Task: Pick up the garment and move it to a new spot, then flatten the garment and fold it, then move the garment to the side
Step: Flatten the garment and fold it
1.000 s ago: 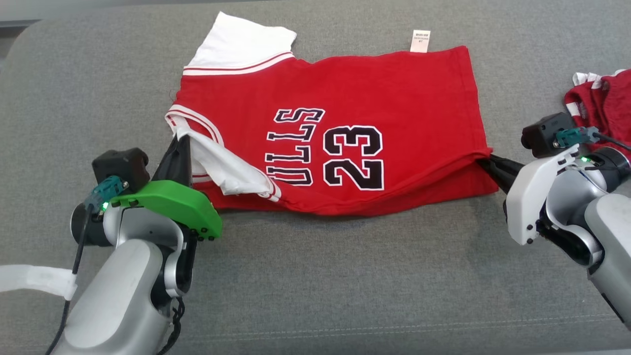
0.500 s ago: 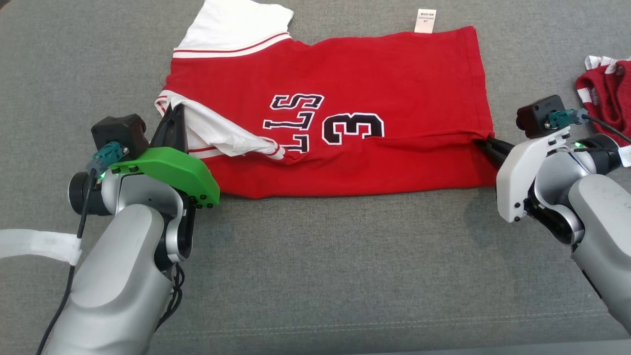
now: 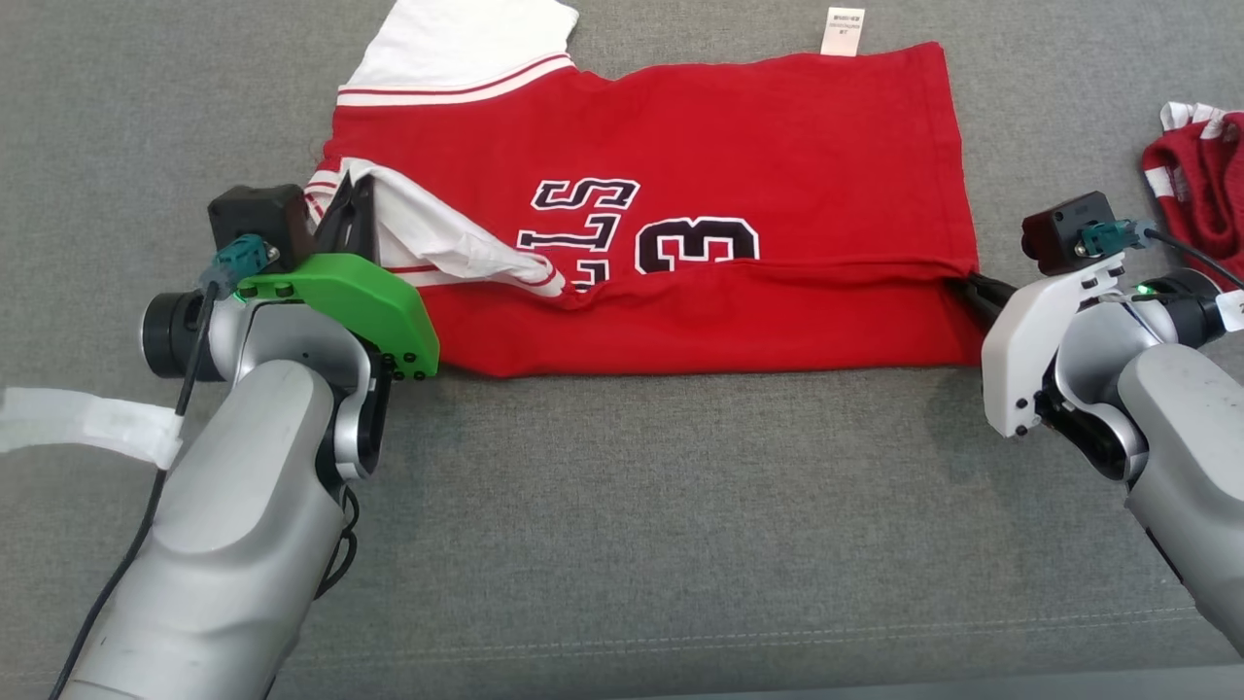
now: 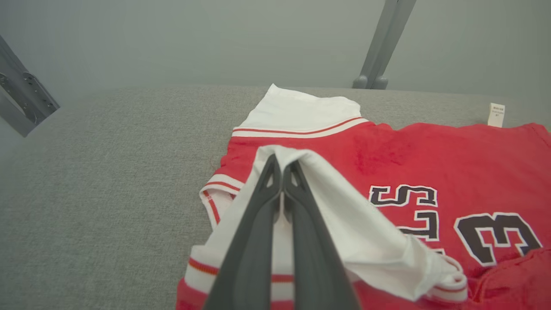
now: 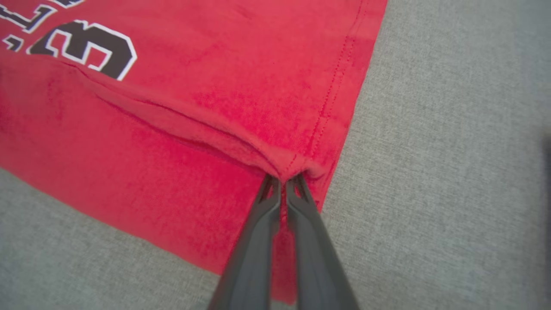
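The left gripper [image 3: 354,194] is closed tight, its two dark fingers pressed together on a pinch of the white sleeve [image 3: 442,243] at the nearer shoulder of the jersey [image 3: 739,146]. In the left wrist view the white cloth drapes over both fingertips and falls away to the right in a loose fold. The right gripper [image 3: 967,287] is likewise fully closed, nipping the hem corner [image 5: 297,165] of the red fabric, which bunches into a small pucker at the fingertips. Between the two grips the nearer edge of the jersey is doubled over onto its front, and this folded flap [image 3: 700,326] covers the lower part of the black numeral and lettering, so that a "3" and parts of the letters show above the fold line. The jersey lies spread across the middle of the grey cushion [image 3: 622,506], neck end toward the robot's left and hem toward its right. The other white sleeve [image 3: 466,44] lies flat at the far left corner, and a small white label [image 3: 842,31] sticks out past the far edge. A green cover [image 3: 360,301] sits on the left wrist and a white cover [image 3: 1030,331] on the right. Beyond the right gripper, apart from the jersey, a second red garment [image 3: 1200,185] lies crumpled at the cushion's right edge.
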Tool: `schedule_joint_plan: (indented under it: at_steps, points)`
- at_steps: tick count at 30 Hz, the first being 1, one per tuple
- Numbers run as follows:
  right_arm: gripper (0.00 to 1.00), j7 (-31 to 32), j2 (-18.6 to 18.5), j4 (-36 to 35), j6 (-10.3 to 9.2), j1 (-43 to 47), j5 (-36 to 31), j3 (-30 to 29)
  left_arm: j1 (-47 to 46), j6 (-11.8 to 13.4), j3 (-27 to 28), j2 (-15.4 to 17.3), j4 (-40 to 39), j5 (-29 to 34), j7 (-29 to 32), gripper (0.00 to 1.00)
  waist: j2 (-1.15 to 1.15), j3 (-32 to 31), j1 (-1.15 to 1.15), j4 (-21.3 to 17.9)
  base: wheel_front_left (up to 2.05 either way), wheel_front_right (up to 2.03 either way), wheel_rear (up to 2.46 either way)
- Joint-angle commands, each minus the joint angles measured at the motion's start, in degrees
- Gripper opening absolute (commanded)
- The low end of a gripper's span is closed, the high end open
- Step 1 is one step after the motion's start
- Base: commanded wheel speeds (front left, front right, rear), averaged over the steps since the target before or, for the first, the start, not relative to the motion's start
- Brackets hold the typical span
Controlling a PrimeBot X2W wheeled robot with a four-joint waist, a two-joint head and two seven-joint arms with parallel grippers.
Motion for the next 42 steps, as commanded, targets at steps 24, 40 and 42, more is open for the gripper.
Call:
schedule_joint_plan:
  at_steps: [24,40,42]
  points:
    - [1.0,-5.9,3.32,-1.8,-0.08,9.93,-6.22,-11.12,8.66,1.39,-3.2,2.46,6.76,1.6,-2.24,1.0,0.0,-6.9,0.0,-0.1,0.0,0.0,0.0]
    - [1.0,-4.11,15.09,0.74,-0.08,13.89,-18.51,-23.42,7.53,4.93,-4.98,2.39,11.44,2.15,3.01,1.0,0.0,-5.57,0.0,-0.3,0.0,0.0,0.0]
    - [1.0,-3.75,15.75,1.44,-0.08,13.26,-19.26,-23.77,6.98,4.75,-5.22,2.3,11.93,2.15,3.51,1.0,0.0,-5.17,0.0,-0.33,0.0,0.0,0.0]
